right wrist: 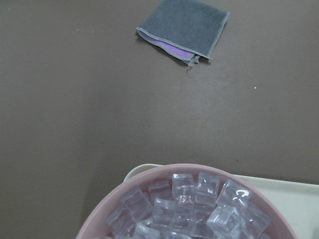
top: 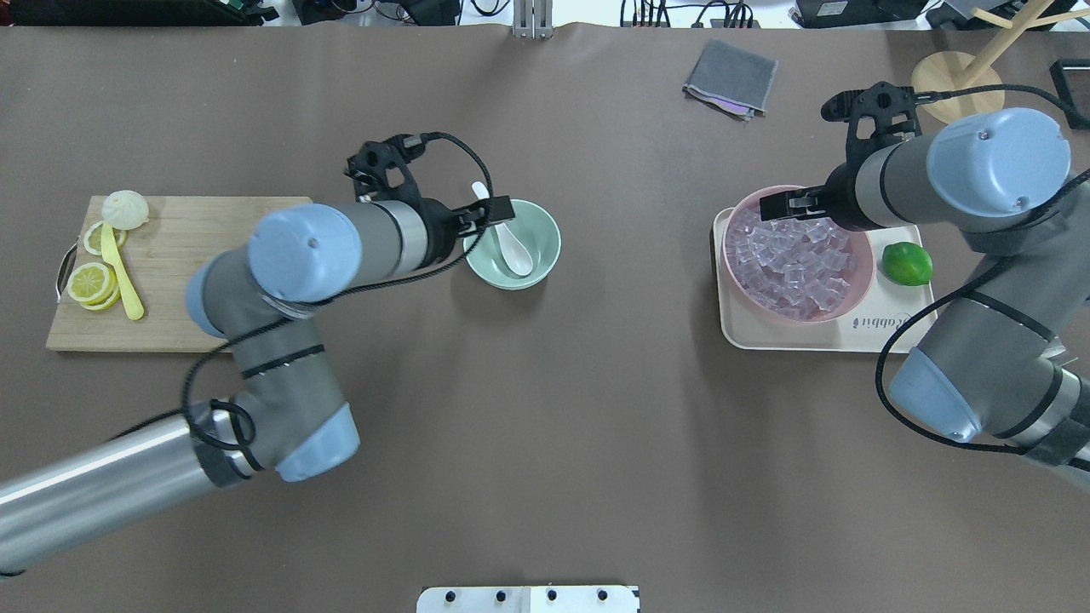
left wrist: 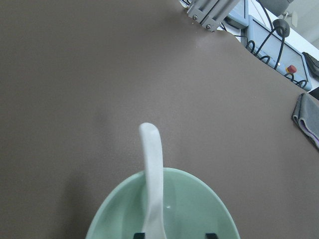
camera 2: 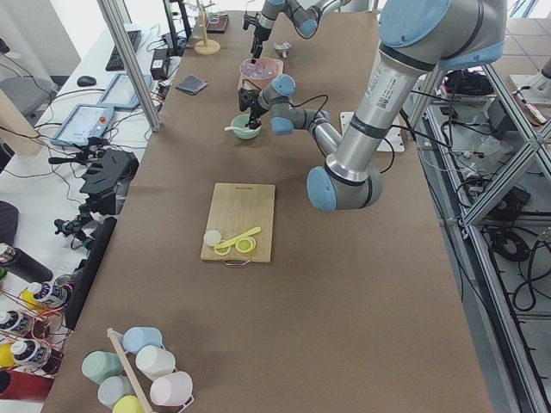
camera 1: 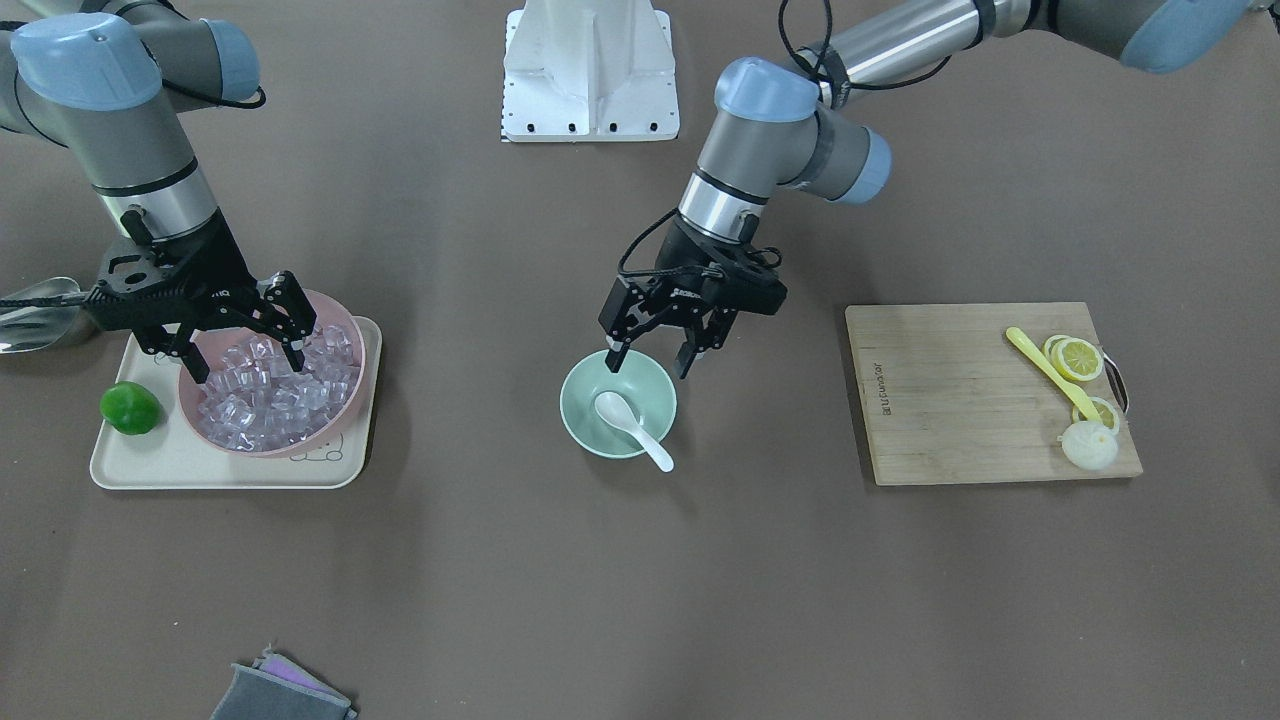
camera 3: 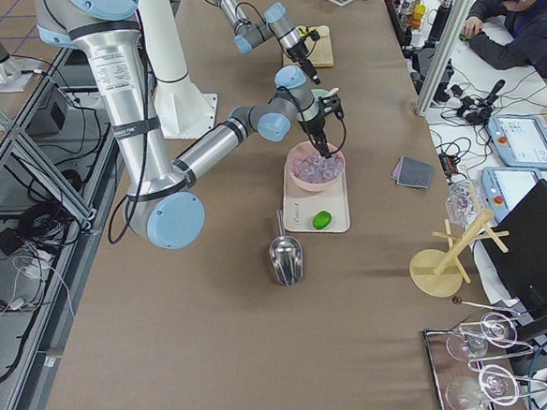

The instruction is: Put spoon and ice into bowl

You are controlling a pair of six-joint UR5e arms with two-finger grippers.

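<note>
The white spoon [camera 1: 620, 412] lies in the mint-green bowl [camera 1: 585, 400] at the table's middle, its handle leaning over the rim. My left gripper [camera 1: 650, 365] is open and empty just above the bowl's robot-side rim. The left wrist view shows the spoon [left wrist: 153, 184] in the bowl [left wrist: 199, 204]. Many clear ice cubes [camera 1: 270, 400] fill the pink bowl [camera 1: 345, 320]. My right gripper [camera 1: 248, 368] is open, its fingertips above the ice, holding nothing that I can see. The right wrist view shows the ice [right wrist: 189, 204].
The pink bowl stands on a cream tray [camera 1: 150, 465] with a green lime [camera 1: 130, 408]. A metal scoop [camera 1: 35, 310] lies beside the tray. A wooden cutting board [camera 1: 950, 400] holds a yellow utensil [camera 1: 1050, 370] and lemon slices [camera 1: 1075, 358]. A grey cloth [camera 1: 280, 690] lies on the operators' side.
</note>
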